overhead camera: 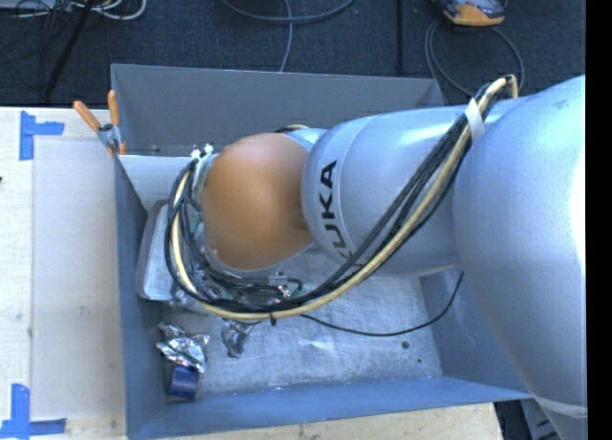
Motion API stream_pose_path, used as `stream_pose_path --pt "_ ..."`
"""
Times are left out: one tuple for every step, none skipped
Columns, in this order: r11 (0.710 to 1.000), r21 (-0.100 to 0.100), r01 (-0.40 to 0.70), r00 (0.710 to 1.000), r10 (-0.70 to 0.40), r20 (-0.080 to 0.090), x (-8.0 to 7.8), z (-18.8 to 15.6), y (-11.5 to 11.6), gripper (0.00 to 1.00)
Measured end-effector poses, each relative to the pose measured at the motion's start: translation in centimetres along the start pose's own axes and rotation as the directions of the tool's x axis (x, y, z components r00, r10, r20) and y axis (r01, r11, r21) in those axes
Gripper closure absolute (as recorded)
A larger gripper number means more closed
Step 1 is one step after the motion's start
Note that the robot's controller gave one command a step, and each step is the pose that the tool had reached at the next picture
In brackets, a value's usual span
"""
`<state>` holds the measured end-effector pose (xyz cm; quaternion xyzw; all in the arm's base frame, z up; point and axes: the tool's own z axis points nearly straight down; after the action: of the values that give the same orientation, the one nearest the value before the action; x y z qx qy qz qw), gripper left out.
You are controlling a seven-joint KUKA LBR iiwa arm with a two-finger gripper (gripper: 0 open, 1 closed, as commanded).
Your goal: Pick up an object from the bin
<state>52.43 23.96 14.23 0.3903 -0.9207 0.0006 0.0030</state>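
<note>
Crumpled silver foil wad (182,342) is the loose thing nearest to me. It lies on the floor of the grey bin (268,96) in the near left corner, with a small blue object (182,383) touching it on the side toward the front wall. Just beside the wad, toward the middle, sits a small grey bit (234,337); I cannot tell whether it is a loose thing or part of my own hardware. A flat silvery sheet (151,258) leans along the left wall, further back. My end effector (232,306) is low in the left half of the bin, under the orange cover (253,199) on my wrist, close above the grey bit and near the wad. Whether it is released or clenched I cannot tell, and I see nothing in its grasp. So I judge the pick as not yet made: I am down in the bin, but closing on a thing and lifting it clear are both left. The only writing I can read is on my arm (402,180): black letters "UKA", the first letter partly cut off by the cables (382,258), most likely the KUKA brand. I can make out no label on the things in the bin.
</note>
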Motion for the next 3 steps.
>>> stream_pose_path --pt "1.0 -0.003 -0.003 1.0 0.003 0.0 1.1 5.1 2.0 0.0" --pt "0.989 0.003 0.148 0.989 -0.148 0.007 1.1 7.1 1.8 0.0" --pt "0.989 0.004 0.147 0.989 -0.147 0.016 0.9 7.0 1.9 1.0"
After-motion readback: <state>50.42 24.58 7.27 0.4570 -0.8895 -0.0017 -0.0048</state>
